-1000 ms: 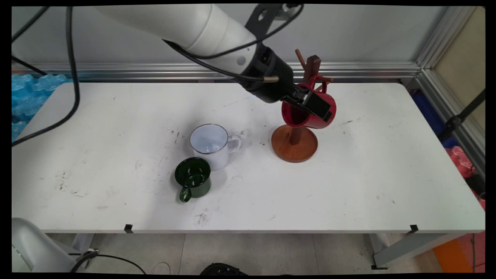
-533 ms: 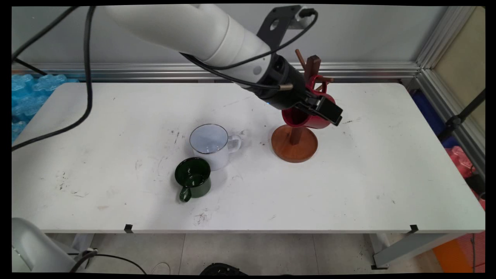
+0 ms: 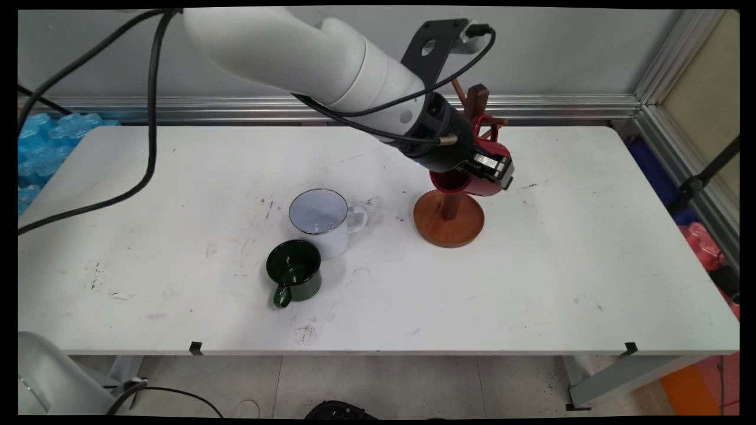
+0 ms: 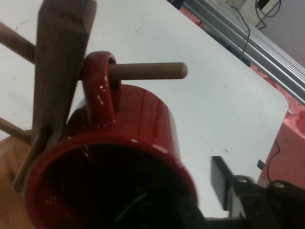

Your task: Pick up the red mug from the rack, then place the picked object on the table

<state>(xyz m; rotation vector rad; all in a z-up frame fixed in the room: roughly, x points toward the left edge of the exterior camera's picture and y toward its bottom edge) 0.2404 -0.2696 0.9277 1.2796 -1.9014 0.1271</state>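
My gripper (image 3: pixel 491 171) is at the red mug (image 3: pixel 472 182); I cannot tell whether it grips. The mug hangs by its handle on a peg (image 4: pixel 147 71) of the wooden mug tree (image 3: pixel 450 218). White mug (image 3: pixel 322 221) and green mug (image 3: pixel 294 273) stand well apart from it, to the left.

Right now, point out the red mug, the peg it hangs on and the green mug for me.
red mug (image 4: pixel 143 119), hand view, on its outer side wall.
peg (image 4: pixel 152 71), hand view, on the bare shaft past the mug's handle.
green mug (image 3: pixel 293 273), main view, on its dark inside.
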